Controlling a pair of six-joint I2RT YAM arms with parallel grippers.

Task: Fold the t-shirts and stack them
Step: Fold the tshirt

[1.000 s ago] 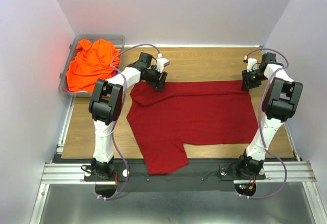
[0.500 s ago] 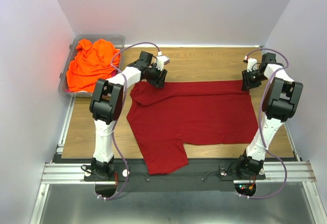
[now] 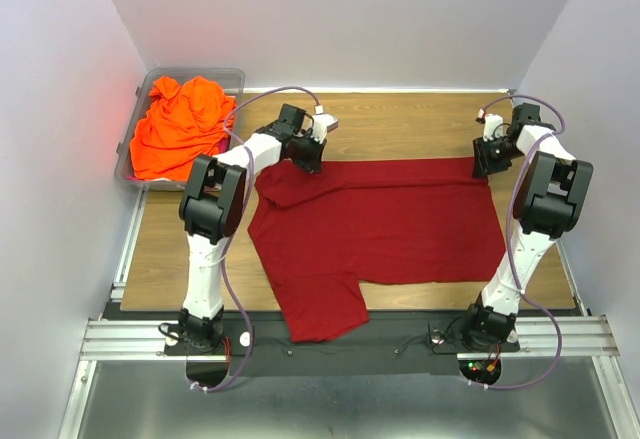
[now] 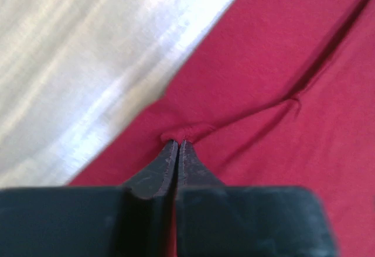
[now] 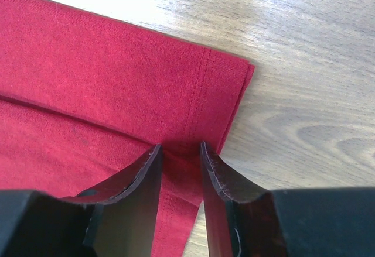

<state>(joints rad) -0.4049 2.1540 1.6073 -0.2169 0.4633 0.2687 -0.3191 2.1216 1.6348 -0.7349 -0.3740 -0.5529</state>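
A dark crimson red t-shirt (image 3: 380,219) lies spread flat on the wooden table, one sleeve hanging toward the near edge. My left gripper (image 3: 309,158) is at the shirt's far left edge; in the left wrist view its jaws (image 4: 177,143) are shut, pinching a small bunched fold of red cloth (image 4: 263,81). My right gripper (image 3: 487,165) is at the shirt's far right corner. There it (image 5: 179,146) stands open, its fingertips (image 5: 153,151) pressed onto the hemmed corner (image 5: 117,81) with flat cloth between them. A bright orange t-shirt (image 3: 180,124) lies crumpled in the bin.
The clear grey plastic bin (image 3: 236,77) sits at the far left corner of the table (image 3: 400,119). White walls close in the back and both sides. A metal rail (image 3: 330,334) carries both arm bases at the near edge.
My left gripper has shifted slightly to the right and shut on a pinch of the red cloth. The right arm has stayed in place.
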